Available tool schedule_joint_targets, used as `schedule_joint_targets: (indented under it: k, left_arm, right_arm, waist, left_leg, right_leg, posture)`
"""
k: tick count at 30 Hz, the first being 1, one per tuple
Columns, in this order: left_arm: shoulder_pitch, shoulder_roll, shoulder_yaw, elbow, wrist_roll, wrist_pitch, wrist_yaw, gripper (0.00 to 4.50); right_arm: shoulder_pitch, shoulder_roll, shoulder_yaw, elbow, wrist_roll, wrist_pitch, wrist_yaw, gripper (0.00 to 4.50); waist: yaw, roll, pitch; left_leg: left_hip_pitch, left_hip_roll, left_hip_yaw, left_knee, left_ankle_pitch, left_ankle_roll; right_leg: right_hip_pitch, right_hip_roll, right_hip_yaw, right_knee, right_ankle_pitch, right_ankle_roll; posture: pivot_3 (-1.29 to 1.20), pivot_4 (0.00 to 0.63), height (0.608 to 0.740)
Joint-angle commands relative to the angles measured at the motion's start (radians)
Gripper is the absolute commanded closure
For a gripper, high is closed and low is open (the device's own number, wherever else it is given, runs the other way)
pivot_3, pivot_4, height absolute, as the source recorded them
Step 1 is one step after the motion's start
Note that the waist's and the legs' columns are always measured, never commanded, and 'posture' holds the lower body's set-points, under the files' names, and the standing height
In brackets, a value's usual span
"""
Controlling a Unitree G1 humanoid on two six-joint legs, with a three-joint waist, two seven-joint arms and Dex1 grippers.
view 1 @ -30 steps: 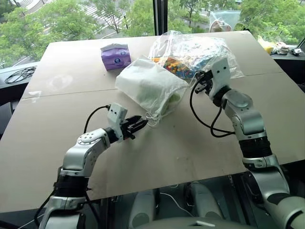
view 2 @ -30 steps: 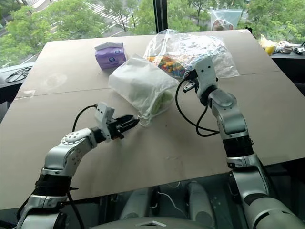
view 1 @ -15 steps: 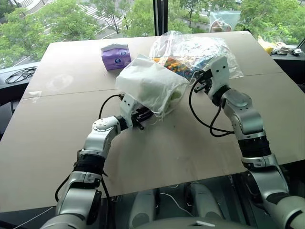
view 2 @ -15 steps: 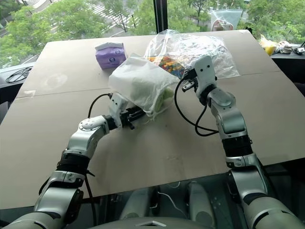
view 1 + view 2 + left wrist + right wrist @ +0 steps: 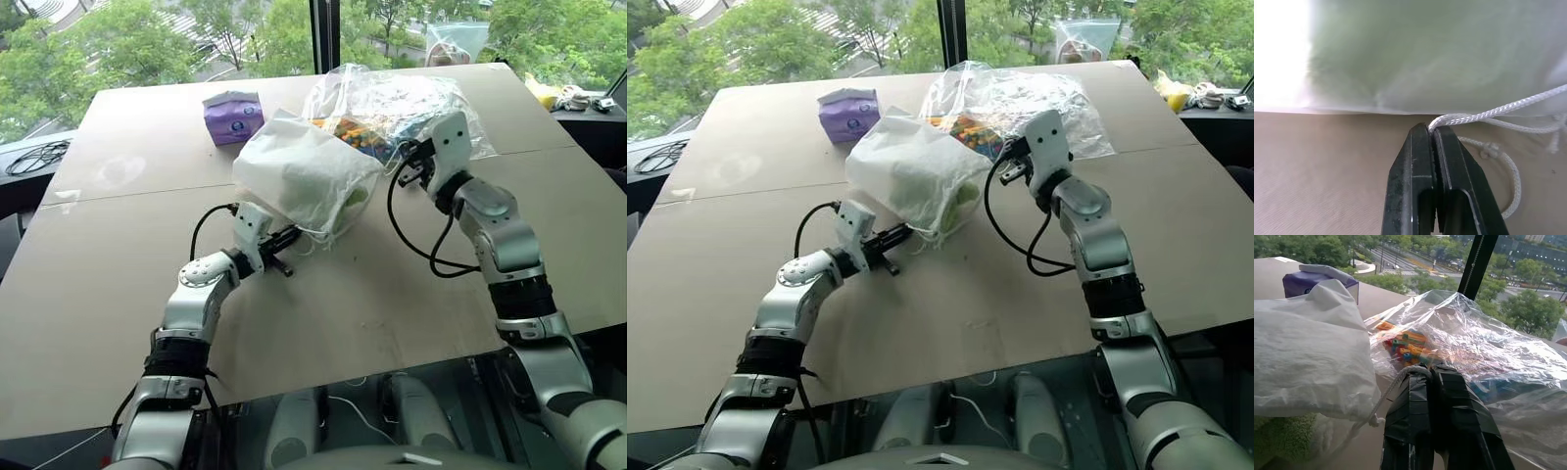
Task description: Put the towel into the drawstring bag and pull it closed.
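The white drawstring bag rests on the middle of the table, with the light-green towel showing through its fabric and at its mouth. My left gripper is shut on a white cord just below the bag's mouth. My right gripper is shut on the other cord at the bag's right side, and that cord runs taut to the bag. Both cords pull away from the mouth in opposite directions.
A large clear plastic bag of colourful pieces lies right behind my right gripper. A small purple packet stands at the back left. Black cables lie beyond the table's left edge. Bare tabletop stretches in front.
My left gripper moved in from the open table to the bag's mouth and shut on the cord. The right gripper stayed put, and the bag stayed on the table.
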Motion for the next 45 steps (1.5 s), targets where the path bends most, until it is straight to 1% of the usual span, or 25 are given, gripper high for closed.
schedule_joint_targets:
  k: [1, 4, 6, 8, 11, 15, 21, 24, 26, 30, 34, 39, 41, 45]
  left_arm:
    - [0.037, -0.017, 0.045, -0.100, 0.078, -0.145, 0.137, 4.46]
    - [0.065, -0.025, 0.023, -0.120, 0.269, -0.273, 0.326, 4.46]
    - [0.063, -0.025, 0.030, -0.127, 0.400, -0.299, 0.487, 4.46]
    - [0.051, -0.034, 0.051, -0.135, 0.486, -0.286, 0.622, 4.46]
    - [0.029, -0.033, 0.073, -0.139, 0.588, -0.249, 0.779, 4.46]
    - [0.013, -0.012, 0.101, -0.131, 0.647, -0.208, 0.874, 4.46]
    - [0.025, -0.020, 0.219, -0.143, 0.630, -0.113, 1.007, 4.46]
    - [0.020, -0.040, 0.297, -0.145, 0.614, -0.046, 1.094, 4.46]
    - [0.009, -0.048, 0.325, -0.140, 0.609, -0.020, 1.136, 4.46]
    - [-0.010, -0.052, 0.328, -0.129, 0.601, 0.001, 1.170, 4.46]
    - [-0.025, -0.065, 0.326, -0.118, 0.590, 0.002, 1.203, 4.46]
    - [-0.040, -0.077, 0.350, -0.112, 0.580, -0.012, 1.270, 4.46]
    - [-0.044, -0.078, 0.354, -0.112, 0.576, -0.011, 1.285, 4.46]
    - [-0.043, -0.071, 0.342, -0.116, 0.586, -0.016, 1.300, 4.46]
  right_arm:
    - [-0.041, -0.024, -0.016, 0.022, -0.083, -0.113, -0.084, 4.50]
    - [-0.058, -0.034, -0.042, 0.079, -0.141, -0.197, -0.184, 4.50]
    - [-0.078, -0.041, -0.068, 0.108, -0.163, -0.238, -0.248, 4.50]
    - [-0.091, -0.059, -0.082, 0.134, -0.197, -0.278, -0.303, 4.50]
    - [-0.100, -0.084, -0.111, 0.172, -0.229, -0.316, -0.384, 4.50]
    - [-0.100, -0.079, -0.158, 0.191, -0.216, -0.311, -0.448, 4.50]
    - [-0.079, -0.041, -0.239, 0.183, -0.173, -0.239, -0.559, 4.50]
    - [-0.071, -0.007, -0.317, 0.173, -0.130, -0.176, -0.654, 4.50]
    - [-0.070, 0.013, -0.373, 0.170, -0.094, -0.142, -0.718, 4.50]
    - [-0.066, 0.027, -0.443, 0.160, -0.059, -0.107, -0.826, 4.50]
    - [-0.057, 0.024, -0.455, 0.131, -0.058, -0.088, -0.889, 4.50]
    - [-0.044, 0.037, -0.506, 0.094, -0.023, -0.055, -0.990, 4.50]
    - [-0.039, 0.047, -0.516, 0.079, -0.009, -0.041, -1.016, 4.50]
    - [-0.031, 0.062, -0.508, 0.065, 0.019, -0.037, -1.024, 4.50]
  waist:
    - [0.003, 0.000, 0.000]
    - [0.008, 0.000, 0.000]
    - [0.010, 0.000, 0.000]
    - [0.009, 0.000, 0.000]
    - [0.009, 0.000, 0.000]
    - [0.005, 0.000, 0.000]
    - [0.002, 0.000, 0.000]
    - [0.003, 0.000, 0.000]
    - [0.005, 0.000, 0.000]
    - [0.010, 0.000, 0.000]
    - [0.005, 0.000, 0.000]
    - [0.002, 0.000, 0.000]
    - [0.003, 0.000, 0.000]
    - [0.002, 0.000, 0.000]
  left_leg:
    - [-0.001, 0.000, 0.000, 0.000, 0.000, 0.000]
    - [-0.001, -0.001, 0.000, 0.000, 0.000, 0.000]
    - [-0.001, -0.002, 0.001, 0.000, 0.000, 0.000]
    - [-0.001, -0.002, 0.001, 0.000, 0.000, 0.000]
    - [-0.001, -0.001, 0.001, 0.000, 0.000, 0.000]
    - [0.000, -0.001, 0.001, -0.001, 0.000, 0.000]
    - [0.000, 0.000, 0.002, -0.002, 0.000, 0.000]
    - [0.000, 0.000, 0.002, -0.001, 0.000, 0.000]
    - [0.000, 0.000, 0.002, -0.001, 0.000, 0.000]
    - [-0.001, -0.001, 0.002, -0.001, 0.000, 0.000]
    - [0.000, -0.001, 0.002, -0.001, 0.000, 0.000]
    - [0.000, 0.000, 0.002, -0.001, 0.000, 0.000]
    - [0.000, 0.000, 0.002, -0.001, 0.000, 0.000]
    - [0.000, 0.000, 0.003, -0.001, 0.000, 0.000]
  right_leg:
    - [0.000, 0.000, -0.001, 0.000, 0.001, -0.001]
    - [0.000, -0.001, -0.001, 0.000, 0.001, -0.002]
    - [0.000, -0.002, 0.000, -0.001, 0.001, -0.002]
    - [0.000, -0.002, 0.000, -0.001, 0.001, -0.002]
    - [0.000, -0.001, 0.000, -0.001, 0.001, 0.000]
    - [0.000, -0.001, 0.000, -0.001, 0.003, 0.002]
    - [0.000, 0.000, 0.000, 0.000, 0.003, 0.002]
    - [0.000, 0.000, 0.000, 0.000, 0.003, 0.002]
    - [0.000, -0.001, 0.000, 0.000, 0.004, 0.002]
    - [0.000, -0.001, -0.001, 0.000, 0.004, 0.002]
    - [0.000, -0.002, 0.000, 0.000, 0.004, 0.002]
    - [0.000, 0.000, 0.000, 0.000, 0.004, 0.002]
    - [0.000, 0.000, 0.000, 0.000, 0.004, 0.002]
    - [0.000, 0.000, 0.000, 0.000, 0.004, 0.003]
  posture:
    - [0.00, 0.150, 0.740]
    - [0.00, 0.150, 0.740]
    - [0.00, 0.150, 0.740]
    - [0.00, 0.150, 0.740]
    - [0.00, 0.150, 0.740]
    - [0.00, 0.150, 0.740]
    - [0.00, 0.150, 0.740]
    - [0.00, 0.150, 0.740]
    - [0.00, 0.150, 0.740]
    - [0.00, 0.150, 0.740]
    - [0.00, 0.150, 0.740]
    - [0.00, 0.150, 0.740]
    - [0.00, 0.150, 0.740]
    - [0.00, 0.150, 0.740]
